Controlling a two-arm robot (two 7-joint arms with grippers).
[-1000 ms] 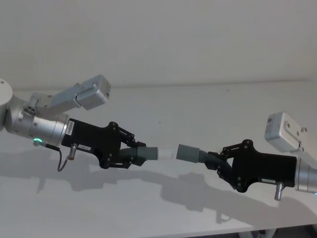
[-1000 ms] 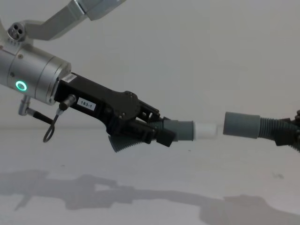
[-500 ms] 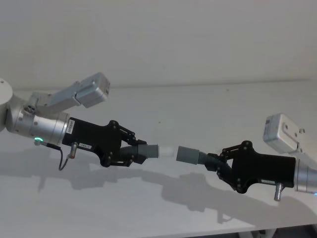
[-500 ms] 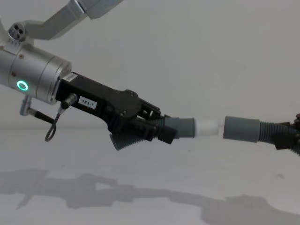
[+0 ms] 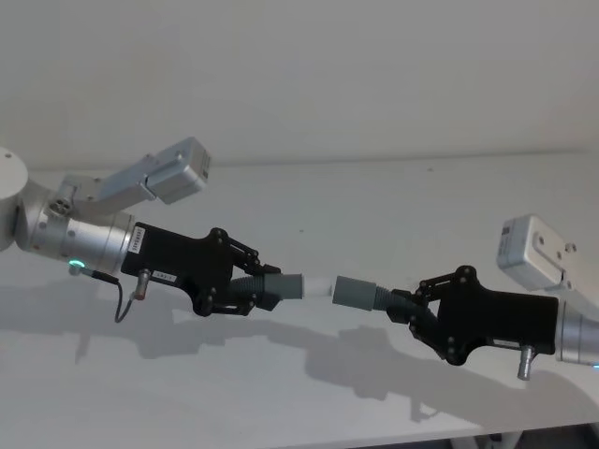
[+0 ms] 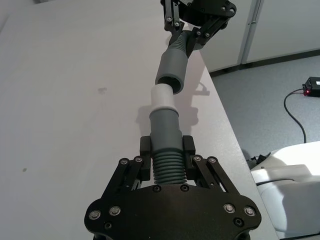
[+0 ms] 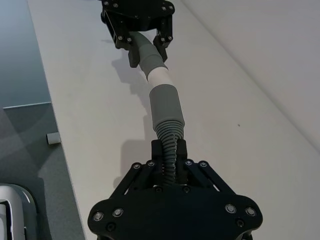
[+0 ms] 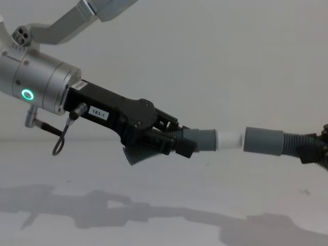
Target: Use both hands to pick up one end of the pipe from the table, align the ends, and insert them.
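I have both hose pieces lifted above the table, left gripper and right gripper jaws each pinching one. The white tip meets the grey cuff; next I should push straight in.

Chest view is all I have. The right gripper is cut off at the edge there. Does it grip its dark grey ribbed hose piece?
Observer: Yes. In the right wrist view the right gripper is shut on the ribbed middle of the right hose piece.
Operator: Are both ends in one line?
Observer: Not quite. In the left wrist view the smooth grey cuff leans off the axis of the narrow white tip.
Operator: Where does the left gripper hold?
Observer: The left gripper clamps the ribs of the left hose piece, just behind its cuff.
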